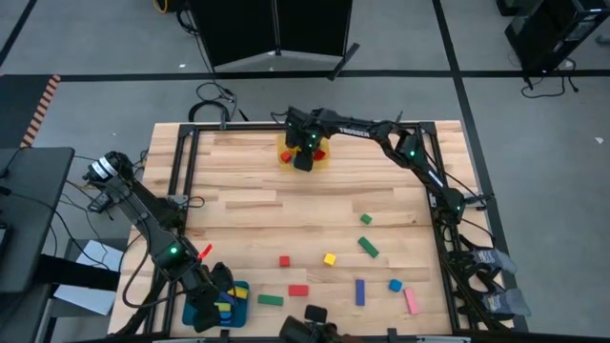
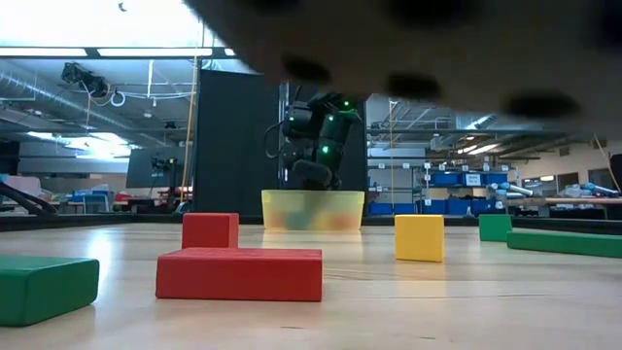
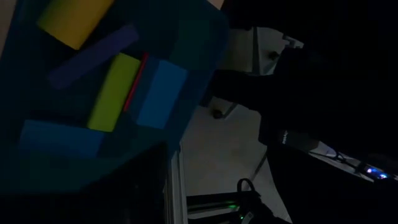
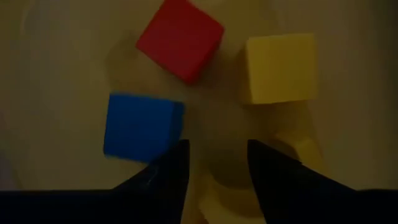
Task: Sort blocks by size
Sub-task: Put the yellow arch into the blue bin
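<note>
My right gripper [image 1: 304, 158] hangs open inside the translucent yellow tray [image 1: 326, 160] at the table's far middle. In the right wrist view its fingers [image 4: 176, 163] point down at the tray floor, with nothing between them. A red cube [image 4: 180, 38], a yellow cube [image 4: 280, 67] and a blue cube [image 4: 143, 127] lie just beyond them. My left gripper [image 1: 217, 286] hovers over the teal tray [image 1: 195, 314] at the near left corner. That tray holds yellow [image 3: 113, 92], blue [image 3: 160, 93] and purple [image 3: 93, 55] bars.
Loose blocks lie across the table's near half: a red cube [image 1: 284, 260], a yellow cube [image 1: 330, 258], a red bar [image 1: 298, 290], green bars [image 1: 271, 299] [image 1: 368, 248], a blue bar [image 1: 360, 292], a blue cube [image 1: 395, 285] and a pink bar [image 1: 411, 301].
</note>
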Controlling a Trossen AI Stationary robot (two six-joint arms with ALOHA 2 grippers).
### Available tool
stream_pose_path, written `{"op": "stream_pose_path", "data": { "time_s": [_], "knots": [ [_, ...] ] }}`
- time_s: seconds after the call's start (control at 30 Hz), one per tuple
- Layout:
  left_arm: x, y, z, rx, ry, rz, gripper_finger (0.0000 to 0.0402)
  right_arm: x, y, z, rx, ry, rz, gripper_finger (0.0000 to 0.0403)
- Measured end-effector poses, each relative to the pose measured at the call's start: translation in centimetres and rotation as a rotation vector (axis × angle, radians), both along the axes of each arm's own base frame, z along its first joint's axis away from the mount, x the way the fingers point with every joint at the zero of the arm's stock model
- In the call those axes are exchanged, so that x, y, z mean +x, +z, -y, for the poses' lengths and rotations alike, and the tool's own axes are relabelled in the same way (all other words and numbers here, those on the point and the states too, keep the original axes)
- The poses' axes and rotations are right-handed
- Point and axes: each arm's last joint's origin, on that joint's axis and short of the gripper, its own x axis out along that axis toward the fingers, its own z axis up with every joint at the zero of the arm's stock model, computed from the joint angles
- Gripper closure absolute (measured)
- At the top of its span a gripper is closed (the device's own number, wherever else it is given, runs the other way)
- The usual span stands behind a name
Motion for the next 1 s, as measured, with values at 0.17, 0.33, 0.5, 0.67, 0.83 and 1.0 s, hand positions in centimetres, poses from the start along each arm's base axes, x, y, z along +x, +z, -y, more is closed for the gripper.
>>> {"op": "stream_pose_path", "data": {
  "time_s": [0.17,0.33,0.5,0.67,0.83,1.0],
  "knots": [
    [0.0,0.0,0.0,0.001,-0.002,0.001,0.0120,0.0,-0.7,-0.5,0.012,0.006,-0.007,0.0238],
    [0.0,0.0,0.0,0.002,-0.002,0.000,0.0120,0.0,-0.7,-0.5,0.000,-0.001,-0.011,0.0259],
    [0.0,0.0,0.0,0.004,-0.003,-0.001,0.0120,-0.1,-1.0,-0.4,-0.044,0.009,-0.044,0.0304],
    [-0.1,-0.1,-0.1,0.011,-0.004,-0.006,0.0120,-0.1,-0.6,-0.6,-0.078,0.041,-0.072,0.0329],
    [-0.1,-0.1,-0.2,0.024,0.002,-0.005,0.0120,-0.1,0.6,-0.4,-0.086,0.040,-0.037,0.0384],
    [-0.2,-0.2,-0.3,0.038,0.004,-0.012,0.0120,0.4,2.6,0.0,-0.115,0.038,0.022,0.0390]
  ]
}}
